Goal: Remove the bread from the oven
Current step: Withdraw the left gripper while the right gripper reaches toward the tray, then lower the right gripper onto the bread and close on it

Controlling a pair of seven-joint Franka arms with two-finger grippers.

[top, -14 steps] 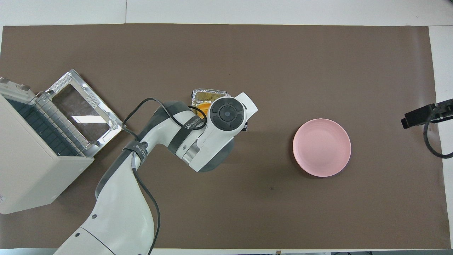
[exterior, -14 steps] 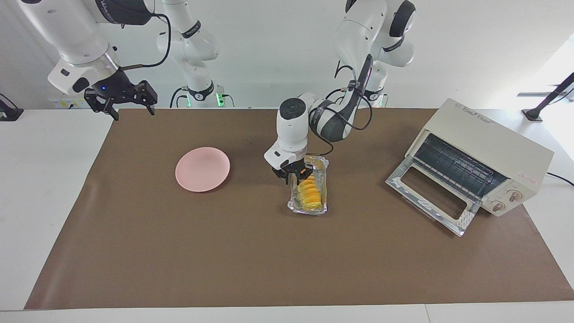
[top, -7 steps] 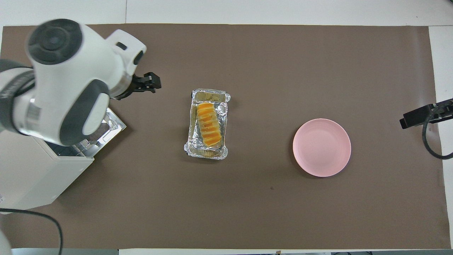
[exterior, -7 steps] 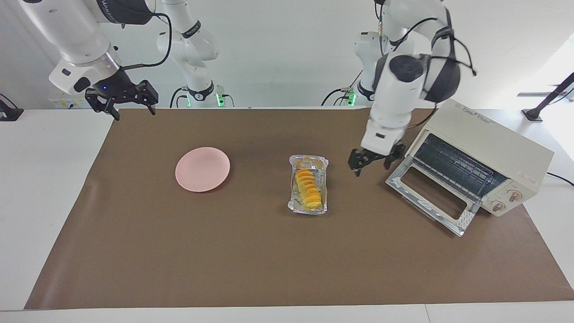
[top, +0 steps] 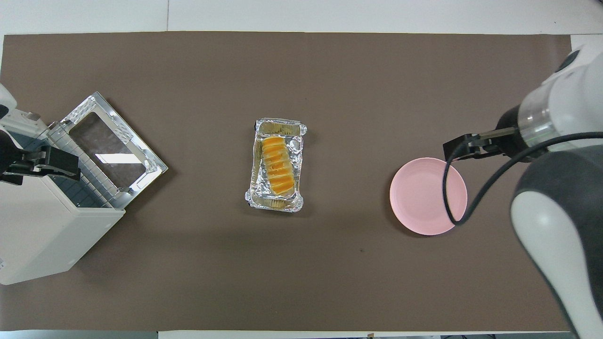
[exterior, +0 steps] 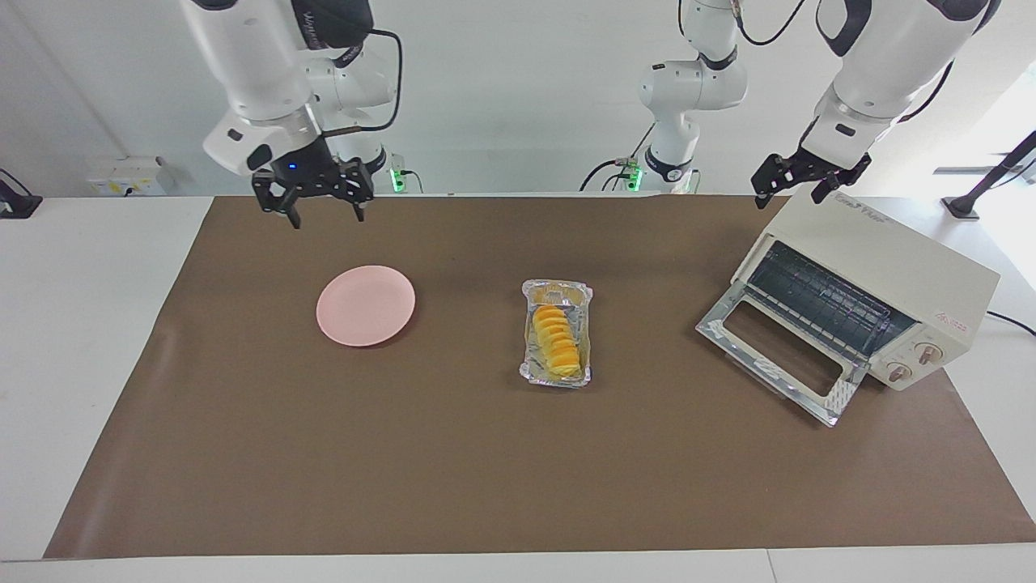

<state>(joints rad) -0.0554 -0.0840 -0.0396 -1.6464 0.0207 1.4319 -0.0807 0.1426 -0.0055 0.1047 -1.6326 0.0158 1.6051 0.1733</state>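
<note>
Though ridged, golden bread point(exterior: 557, 342) in foil tray point(exterior: 531, 371).

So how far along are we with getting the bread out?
Done: the bread lies in its foil tray on the mat, outside the oven, whose door hangs open. In hand: nothing; the left gripper is open over the oven, the right gripper open above the mat near the pink plate. Left: possibly plating.

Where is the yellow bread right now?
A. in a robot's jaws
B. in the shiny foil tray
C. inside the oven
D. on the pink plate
B: the bread lies in the foil tray on the table, between the plate and the open oven.
</note>
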